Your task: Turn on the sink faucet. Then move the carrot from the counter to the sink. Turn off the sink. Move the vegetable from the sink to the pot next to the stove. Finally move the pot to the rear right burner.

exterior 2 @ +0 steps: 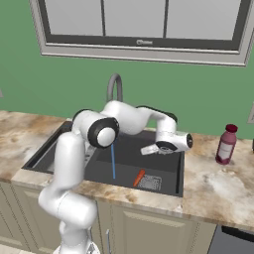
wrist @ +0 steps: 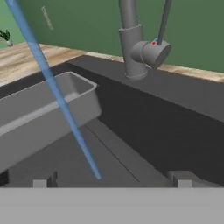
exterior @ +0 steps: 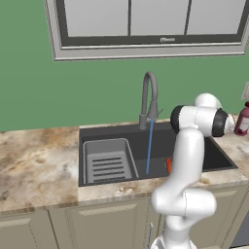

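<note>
With our gripper (exterior 2: 150, 149) spread empty, we risk overshooting the faucet lever (wrist: 163, 22) ahead, leaving water (wrist: 57, 94) running.

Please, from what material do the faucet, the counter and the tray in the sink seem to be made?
Faucet: probably brushed metal, plain matte grey. Counter: looks like polished stone, beige with brown marbled veins. Tray: light grey with ribs, metal or plastic; the look leaves it open.
</note>
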Tool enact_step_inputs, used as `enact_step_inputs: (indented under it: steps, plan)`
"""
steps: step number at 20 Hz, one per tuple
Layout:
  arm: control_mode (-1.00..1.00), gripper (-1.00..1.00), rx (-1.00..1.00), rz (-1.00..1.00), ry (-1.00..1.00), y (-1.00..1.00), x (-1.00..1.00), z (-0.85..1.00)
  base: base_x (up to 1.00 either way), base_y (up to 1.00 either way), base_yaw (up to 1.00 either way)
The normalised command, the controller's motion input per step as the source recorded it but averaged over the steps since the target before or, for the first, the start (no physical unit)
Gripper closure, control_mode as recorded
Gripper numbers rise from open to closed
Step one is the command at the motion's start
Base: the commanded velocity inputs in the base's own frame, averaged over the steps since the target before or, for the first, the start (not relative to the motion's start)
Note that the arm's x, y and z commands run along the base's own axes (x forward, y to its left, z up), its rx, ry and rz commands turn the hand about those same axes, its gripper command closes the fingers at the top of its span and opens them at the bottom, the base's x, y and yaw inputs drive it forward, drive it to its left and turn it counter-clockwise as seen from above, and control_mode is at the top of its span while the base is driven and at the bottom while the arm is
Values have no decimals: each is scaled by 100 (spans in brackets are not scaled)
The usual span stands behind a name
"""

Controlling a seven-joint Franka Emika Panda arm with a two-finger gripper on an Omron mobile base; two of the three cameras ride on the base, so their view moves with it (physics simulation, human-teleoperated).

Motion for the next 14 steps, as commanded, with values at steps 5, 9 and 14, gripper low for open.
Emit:
enact_step_inputs:
  steps: [5,9,14]
  plan:
    - [-100,-100,0,25,-29,8,38,0,0,0,0]
    - [-100,-100,0,17,-20,7,20,0,0,0,0]
    - [-100,-100,0,5,-2,1,4,0,0,0,0]
